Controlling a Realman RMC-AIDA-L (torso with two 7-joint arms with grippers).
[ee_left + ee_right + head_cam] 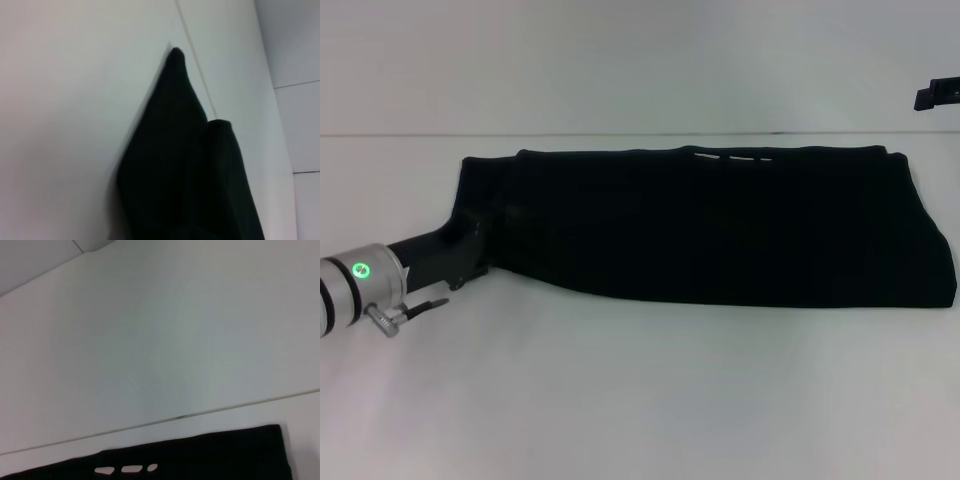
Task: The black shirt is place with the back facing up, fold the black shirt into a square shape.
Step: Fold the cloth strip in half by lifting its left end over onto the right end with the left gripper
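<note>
The black shirt [720, 225] lies on the white table as a long band folded lengthwise, running left to right. A few white marks of its print [730, 157] peek out at the far edge, and the right wrist view shows them too [125, 469]. My left gripper [480, 242] is at the shirt's left end, its black body merging with the dark cloth. The left wrist view shows stacked layers of the shirt [180, 165] tapering to a corner. My right gripper [937, 93] hangs high at the far right, away from the shirt.
The white table [620, 400] stretches wide in front of the shirt. A seam in it runs just behind the shirt, with more white table beyond.
</note>
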